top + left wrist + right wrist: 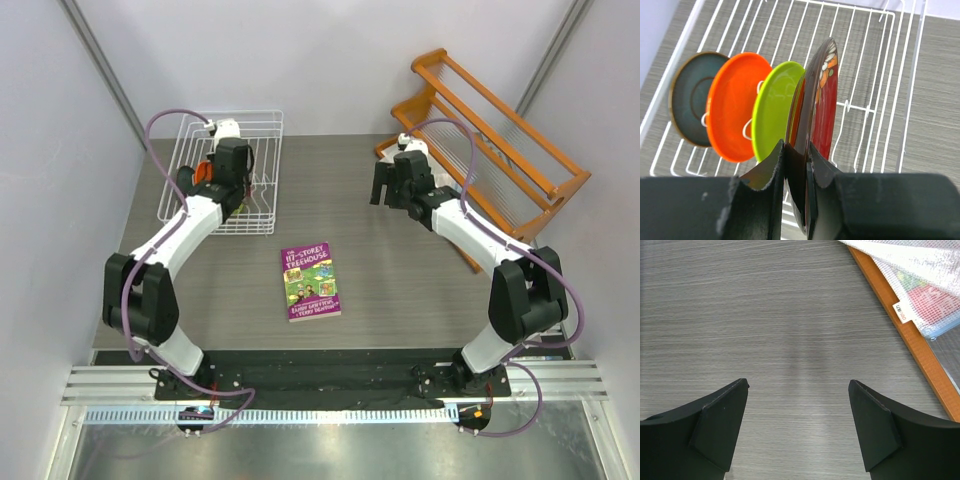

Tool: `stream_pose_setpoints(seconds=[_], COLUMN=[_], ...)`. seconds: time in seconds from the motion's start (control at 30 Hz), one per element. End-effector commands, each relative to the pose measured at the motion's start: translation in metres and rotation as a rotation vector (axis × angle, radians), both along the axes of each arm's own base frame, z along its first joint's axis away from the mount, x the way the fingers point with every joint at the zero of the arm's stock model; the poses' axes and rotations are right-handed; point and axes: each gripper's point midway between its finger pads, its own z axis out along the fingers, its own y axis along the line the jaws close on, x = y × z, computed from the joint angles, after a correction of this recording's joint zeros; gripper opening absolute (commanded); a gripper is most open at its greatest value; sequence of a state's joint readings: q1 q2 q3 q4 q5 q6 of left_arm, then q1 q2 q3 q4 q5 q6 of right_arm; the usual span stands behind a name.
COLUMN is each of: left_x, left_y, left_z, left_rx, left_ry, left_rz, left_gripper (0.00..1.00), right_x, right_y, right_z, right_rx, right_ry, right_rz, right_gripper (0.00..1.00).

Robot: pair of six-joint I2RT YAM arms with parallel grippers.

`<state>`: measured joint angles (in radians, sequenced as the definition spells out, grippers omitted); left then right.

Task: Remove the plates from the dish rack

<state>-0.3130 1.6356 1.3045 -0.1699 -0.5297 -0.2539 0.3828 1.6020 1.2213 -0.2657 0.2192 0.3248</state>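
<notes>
In the left wrist view, three plates stand on edge in the white wire dish rack point(867, 55): teal-blue point(687, 100), orange point(732, 107) and lime green point(775, 107); a fourth, dark red with a floral pattern point(824, 100), is being lifted out. My left gripper point(797, 152) is shut on the near rim of the dark red plate, one finger on each face. Seen from above, the left gripper point(232, 175) hangs over the dish rack point(262, 130) and hides most of the plates. My right gripper point(390, 190) hovers open over bare table point(798, 385), nothing between its fingers.
A purple-and-green book point(310, 282) lies flat mid-table between the arms. An orange wooden slatted rack point(490, 130) stands at the back right; its lower rail point(912, 342) and a clear mesh pouch point(927, 285) lie just right of the right gripper.
</notes>
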Motion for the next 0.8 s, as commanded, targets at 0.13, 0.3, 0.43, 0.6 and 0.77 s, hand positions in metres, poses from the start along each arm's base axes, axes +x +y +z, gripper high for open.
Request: stream_pose_setpoints(seconds=[0.13,0.3,0.43,0.6,0.77], left_x=[-0.027,-0.047,-0.059,-0.064,-0.07], left_y=[-0.028,-0.091,-0.12,-0.146,-0.163], left_z=[0.079,0.082,0.066,0.062,0.063], left_rx=[-0.198,-0.488,-0.652,-0.836,-0.961], left_ry=[-0.158,-0.114,-0.068,-0.084,-0.087], left_rz=[-0.145,-0.391,-0.482,-0.564,-0.637], left_gripper=[0.0,0.0,0.0,0.0,0.0], right_x=[-0.003,-0.012,-0.017,-0.026,-0.027], right_y=[0.046,0.074,0.091,0.112,0.119], right_z=[0.053,0.065,0.078,0.077,0.058], right_rx=[0.222,0.372,0.483,0.63,0.69], right_ry=[-0.092,-0.11,-0.139,-0.137,-0.106], right_rz=[0.179,0.279,0.337,0.422,0.424], right_gripper=[0.88,0.88,0.88,0.87,0.87])
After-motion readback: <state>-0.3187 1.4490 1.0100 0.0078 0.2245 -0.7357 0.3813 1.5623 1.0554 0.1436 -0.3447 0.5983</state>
